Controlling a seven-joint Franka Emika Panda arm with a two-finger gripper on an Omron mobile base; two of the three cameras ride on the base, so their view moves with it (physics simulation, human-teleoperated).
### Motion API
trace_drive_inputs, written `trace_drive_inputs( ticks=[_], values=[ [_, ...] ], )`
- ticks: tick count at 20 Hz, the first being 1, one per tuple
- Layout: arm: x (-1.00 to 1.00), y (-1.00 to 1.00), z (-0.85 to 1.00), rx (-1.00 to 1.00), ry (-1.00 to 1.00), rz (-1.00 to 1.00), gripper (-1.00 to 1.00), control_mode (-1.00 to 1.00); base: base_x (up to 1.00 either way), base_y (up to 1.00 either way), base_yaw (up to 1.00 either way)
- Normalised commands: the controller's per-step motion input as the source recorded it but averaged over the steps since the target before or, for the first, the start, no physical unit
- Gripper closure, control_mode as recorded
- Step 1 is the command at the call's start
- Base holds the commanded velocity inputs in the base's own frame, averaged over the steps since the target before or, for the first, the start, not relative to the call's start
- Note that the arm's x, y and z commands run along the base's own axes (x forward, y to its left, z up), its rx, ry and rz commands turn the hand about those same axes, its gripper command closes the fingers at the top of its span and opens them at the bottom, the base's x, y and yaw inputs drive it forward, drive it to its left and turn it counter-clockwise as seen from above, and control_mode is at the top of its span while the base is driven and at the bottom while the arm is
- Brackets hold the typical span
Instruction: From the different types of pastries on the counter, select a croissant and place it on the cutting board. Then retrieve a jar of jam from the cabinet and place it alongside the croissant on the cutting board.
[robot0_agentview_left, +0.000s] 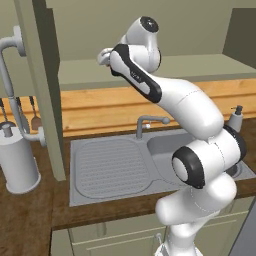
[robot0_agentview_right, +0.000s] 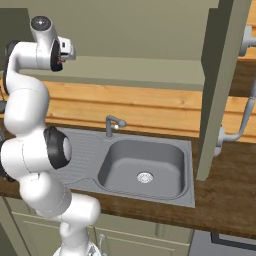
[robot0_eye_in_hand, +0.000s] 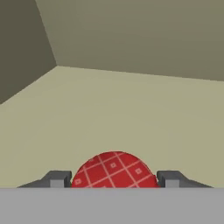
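In the hand view, the red checked lid of the jam jar sits between my two dark fingertips, which touch it on both sides. My gripper is shut on the jar, inside the open wall cabinet above its olive shelf. In the left base view the arm reaches up and back, with the gripper at the shelf's front edge. The right base view shows the gripper at the same shelf. The croissant and the cutting board are out of view.
Below the cabinet lies a grey sink with a faucet in a dark wood counter. Open cabinet doors hang at both sides. A white paper towel roll stands at the left and a soap dispenser at the right.
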Motion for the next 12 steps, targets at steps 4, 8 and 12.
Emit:
trace_drive_inputs(
  ticks=[4,8,12],
  values=[
    [0.0,-0.23,-0.21,-0.1,-0.01,0.04,1.0,-1.0,0.0,0.0,0.0],
    [-0.06,-0.22,-0.06,-0.06,0.0,0.01,1.0,-1.0,0.0,0.0,0.0],
    [-0.26,-0.22,0.15,0.0,0.08,0.0,1.0,-1.0,0.0,0.0,0.0]
  ],
)
